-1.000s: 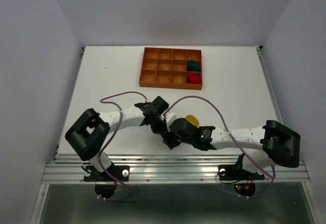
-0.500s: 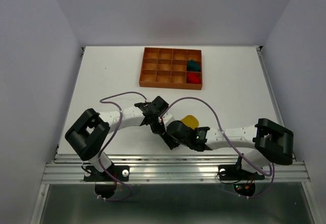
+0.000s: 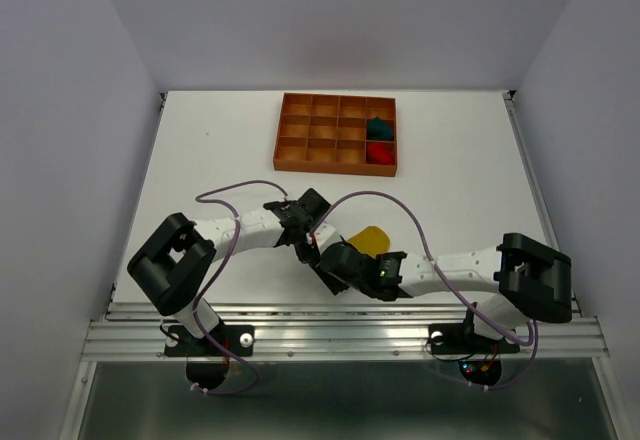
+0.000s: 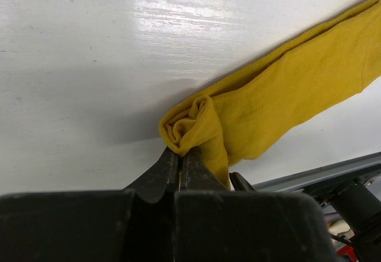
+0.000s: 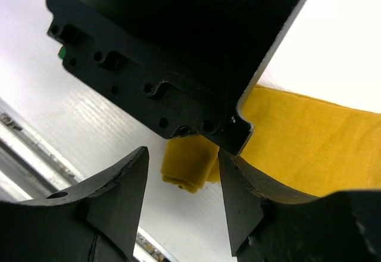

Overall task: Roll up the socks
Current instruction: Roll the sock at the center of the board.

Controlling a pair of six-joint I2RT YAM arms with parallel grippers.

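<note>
Lying roughly along the bench's (image 3: 200, 160) front edge, the yellow sock (image 4: 280, 89) has its rolled end pinched by the left claw (image 4: 180, 156); the right claw (image 5: 183, 162) stands half spread.

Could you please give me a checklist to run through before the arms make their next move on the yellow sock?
1. Left gripper jaws shut on the yellow sock at its rolled end: ok.
2. Right gripper jaws open, the roll showing between them: ok.
3. Yellow sock fully rolled: not ok, most lies flat on the table.
4. Red sock and teal sock in the tray: ok.
5. Right jaws touching the roll: cannot tell.
</note>
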